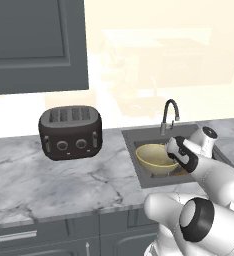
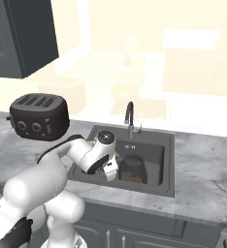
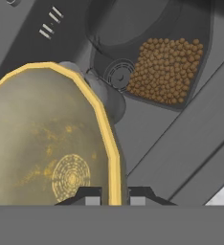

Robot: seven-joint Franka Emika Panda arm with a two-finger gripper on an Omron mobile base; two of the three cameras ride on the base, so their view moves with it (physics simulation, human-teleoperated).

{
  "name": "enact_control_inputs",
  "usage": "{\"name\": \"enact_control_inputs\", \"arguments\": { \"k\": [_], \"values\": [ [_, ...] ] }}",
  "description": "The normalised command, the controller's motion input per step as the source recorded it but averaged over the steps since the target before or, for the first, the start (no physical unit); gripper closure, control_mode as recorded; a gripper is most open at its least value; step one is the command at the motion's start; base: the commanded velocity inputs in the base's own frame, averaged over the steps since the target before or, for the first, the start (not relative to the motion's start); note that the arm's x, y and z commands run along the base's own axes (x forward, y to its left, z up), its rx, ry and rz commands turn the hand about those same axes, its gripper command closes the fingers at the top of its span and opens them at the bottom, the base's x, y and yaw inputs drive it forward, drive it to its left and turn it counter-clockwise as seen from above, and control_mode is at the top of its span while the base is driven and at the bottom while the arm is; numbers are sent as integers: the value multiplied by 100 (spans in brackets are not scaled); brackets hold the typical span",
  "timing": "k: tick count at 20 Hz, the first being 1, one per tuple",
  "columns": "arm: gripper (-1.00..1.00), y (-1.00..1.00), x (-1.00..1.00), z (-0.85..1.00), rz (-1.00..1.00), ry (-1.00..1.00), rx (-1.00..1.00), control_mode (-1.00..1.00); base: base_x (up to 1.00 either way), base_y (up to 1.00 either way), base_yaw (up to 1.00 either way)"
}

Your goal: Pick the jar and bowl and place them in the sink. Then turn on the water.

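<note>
claw [image 3: 115, 196] clenched on bowl [image 3: 47, 143] rim, inside sink [image 2: 154, 181]; jar [image 2: 133, 169] in basin beside it.

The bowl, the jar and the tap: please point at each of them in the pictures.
bowl [image 1: 154, 157]: left base view, on its speckled olive inside.
jar [image 2: 132, 167]: right base view, on its dark side, in the sink.
tap [image 1: 170, 104]: left base view, on its curved neck.

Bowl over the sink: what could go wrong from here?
1. The end effector pinches only the thin rim of the bowl, which is tilted; it could slip.
2. The jar lies in the sink beside it; the released bowl may land on it.
3. The tap is near the arm.
</note>
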Motion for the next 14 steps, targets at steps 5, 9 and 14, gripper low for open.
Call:
{"name": "enact_control_inputs", "arguments": {
  "k": [5, 9, 14],
  "values": [
    [100, 0, 0, -23, -1, 0, 0, -100, 0, 0, 0],
    [100, 0, -1, -28, -1, 0, 0, -100, 0, 0, 0],
    [100, 0, -3, -9, 0, 0, 0, -100, 0, 0, 0]
  ]
}}
